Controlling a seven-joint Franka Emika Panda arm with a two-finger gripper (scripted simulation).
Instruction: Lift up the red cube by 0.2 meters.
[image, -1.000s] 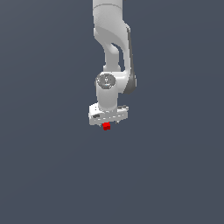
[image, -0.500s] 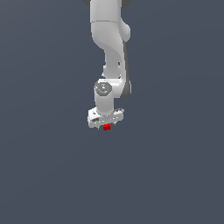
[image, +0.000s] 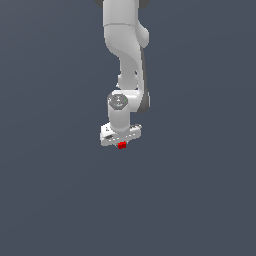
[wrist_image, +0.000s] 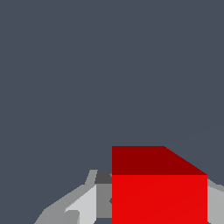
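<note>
The red cube (image: 121, 145) is a tiny bright red block held just under the white gripper (image: 121, 143) of the arm, in the middle of the exterior view. In the wrist view the red cube (wrist_image: 158, 186) fills the space between the grey fingers (wrist_image: 81, 205), which press on its sides. The gripper is shut on the cube. The fingertips are mostly hidden by the hand in the exterior view.
The white arm (image: 127, 55) comes down from the top of the exterior view. Around it is only a plain dark grey-blue surface (image: 50, 190).
The arm and gripper have hardly moved in the exterior view, and the red cube has stayed at about the same height.
</note>
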